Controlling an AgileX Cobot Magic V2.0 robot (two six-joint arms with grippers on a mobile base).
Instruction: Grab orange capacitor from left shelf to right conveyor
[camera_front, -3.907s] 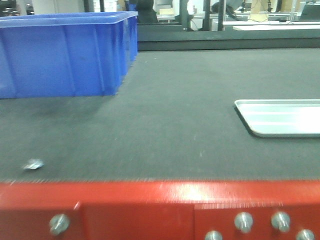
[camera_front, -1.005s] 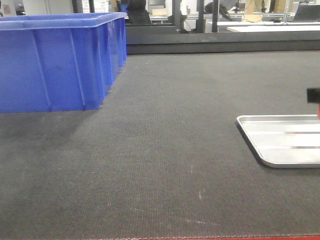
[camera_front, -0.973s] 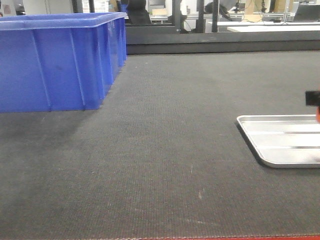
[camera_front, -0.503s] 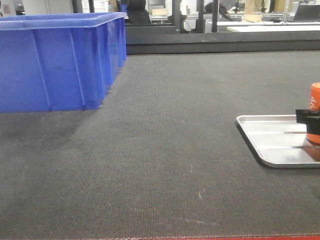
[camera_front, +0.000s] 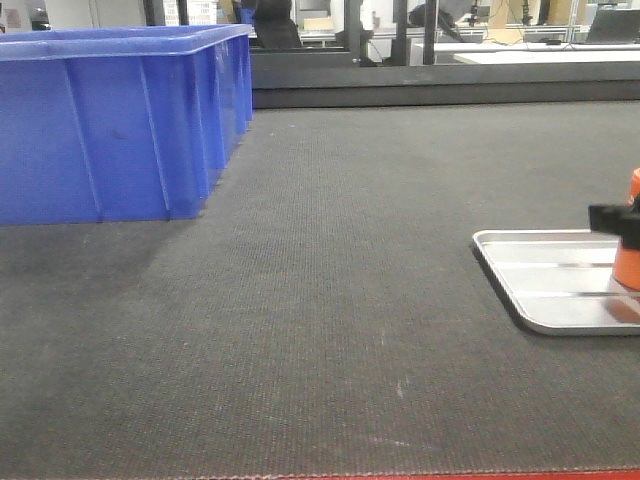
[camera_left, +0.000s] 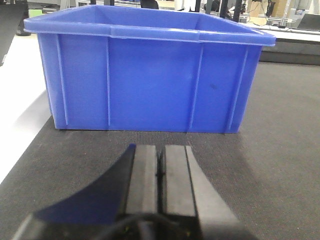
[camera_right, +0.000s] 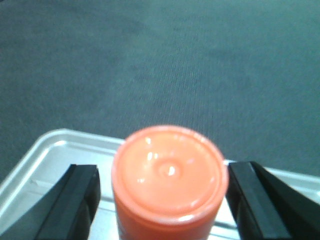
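Both sides of orange capacitor (camera_right: 167, 175) clear of right hand (camera_right: 165, 202) fingers, on tray (camera_right: 45, 165).

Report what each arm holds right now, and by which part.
Nothing is held. The right gripper has its jaws open, clear of both sides of the orange capacitor, which stands on the metal tray. The left gripper is shut, empty.

Evenly lit; right wrist view softly blurred.

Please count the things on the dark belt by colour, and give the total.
Blue: 1, the blue bin.
Orange: 1, the orange capacitor, upright.
Silver: 1, the metal tray under it.
Total: 3.
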